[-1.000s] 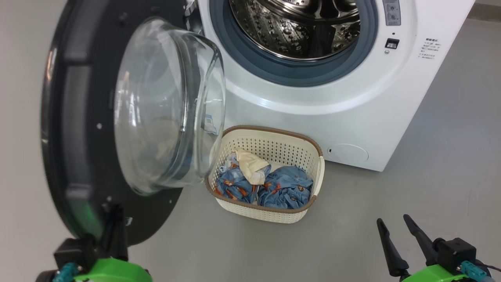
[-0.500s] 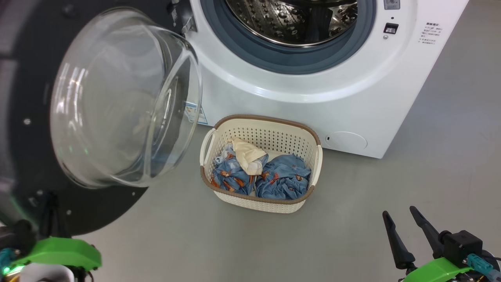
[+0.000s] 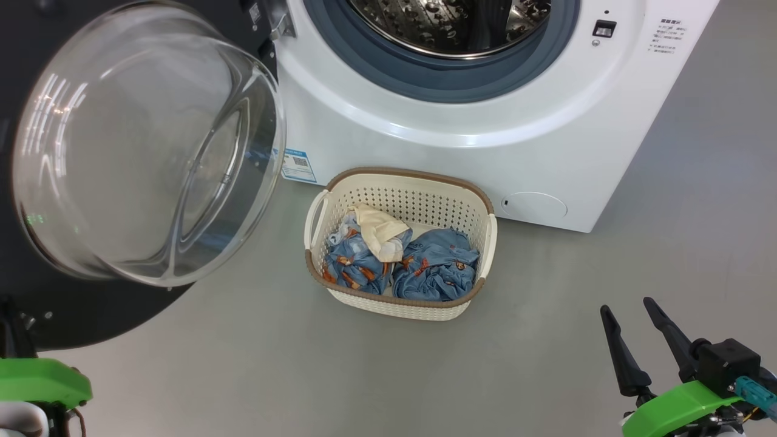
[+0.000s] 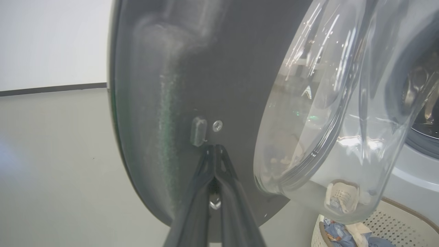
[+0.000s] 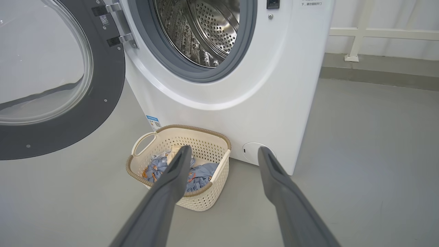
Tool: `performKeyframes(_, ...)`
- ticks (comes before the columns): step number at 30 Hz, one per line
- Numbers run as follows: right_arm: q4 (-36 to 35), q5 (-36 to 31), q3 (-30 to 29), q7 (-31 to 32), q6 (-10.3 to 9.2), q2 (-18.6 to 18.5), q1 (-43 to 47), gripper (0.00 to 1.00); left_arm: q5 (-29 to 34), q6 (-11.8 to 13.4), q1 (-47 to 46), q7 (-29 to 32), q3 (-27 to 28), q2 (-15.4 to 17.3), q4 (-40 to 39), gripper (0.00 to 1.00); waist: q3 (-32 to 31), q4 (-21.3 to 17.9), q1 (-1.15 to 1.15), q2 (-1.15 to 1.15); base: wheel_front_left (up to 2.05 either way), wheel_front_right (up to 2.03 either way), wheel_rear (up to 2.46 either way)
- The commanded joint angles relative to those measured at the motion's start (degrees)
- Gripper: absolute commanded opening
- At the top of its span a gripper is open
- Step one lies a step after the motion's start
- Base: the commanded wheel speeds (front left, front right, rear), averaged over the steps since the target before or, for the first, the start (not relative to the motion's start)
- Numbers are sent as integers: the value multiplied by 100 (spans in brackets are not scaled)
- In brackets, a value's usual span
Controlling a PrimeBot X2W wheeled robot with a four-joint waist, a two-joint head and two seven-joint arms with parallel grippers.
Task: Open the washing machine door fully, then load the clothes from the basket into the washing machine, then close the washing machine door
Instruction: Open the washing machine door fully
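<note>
The washing machine (image 3: 485, 121) stands with its steel drum (image 3: 449, 24) exposed. The washing machine door (image 3: 91, 315), black-rimmed with a clear glass bowl (image 3: 145, 145), hangs swung out to the left. My left gripper (image 4: 214, 148) is shut with nothing in it, its tips against the door's inner black face (image 4: 192, 85) beside a small tab (image 4: 199, 131). The cream basket (image 3: 400, 176) sits on the floor before the machine, holding the clothes: blue printed garments (image 3: 434, 273) and a cream piece (image 3: 379, 227). My right gripper (image 3: 626, 306) hovers open at the lower right, well apart from the basket (image 5: 178, 128).
Grey floor (image 3: 546, 340) surrounds the basket and machine. A blue label sticker (image 3: 297, 165) and a round filter cover (image 3: 534, 205) mark the machine's lower front. In the right wrist view a white railing (image 5: 356, 34) runs along the wall behind.
The door has swung further out to the left, with my shut left gripper moving left along with it. The head camera has shifted too. My right gripper stays open at the lower right.
</note>
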Motion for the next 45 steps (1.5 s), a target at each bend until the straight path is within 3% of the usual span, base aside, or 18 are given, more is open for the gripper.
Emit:
performKeyframes(1, -150, -26, 97, 17, 9, -102, -106, 100, 47, -3, -260, -36, 309, 351, -42, 0, 11, -15, 0, 0, 0, 0, 0)
performKeyframes(24, -181, -58, 120, 68, 9, -8, -193, 100, 611, -619, -692, -37, 978, 218, 651, 0, 52, -207, 0, 0, 0, 0, 0)
performKeyframes(33, -40, -42, 130, -10, 9, 136, -127, 100, 1082, -813, -448, -37, 1011, -124, 124, 0, -163, -254, 0, 0, 0, 0, 0)
performKeyframes(45, 128, 15, 228, -74, 9, 294, -38, 100, 1432, -832, 168, 12, 651, -620, -1129, 0, -460, -483, 0, 0, 0, 0, 0)
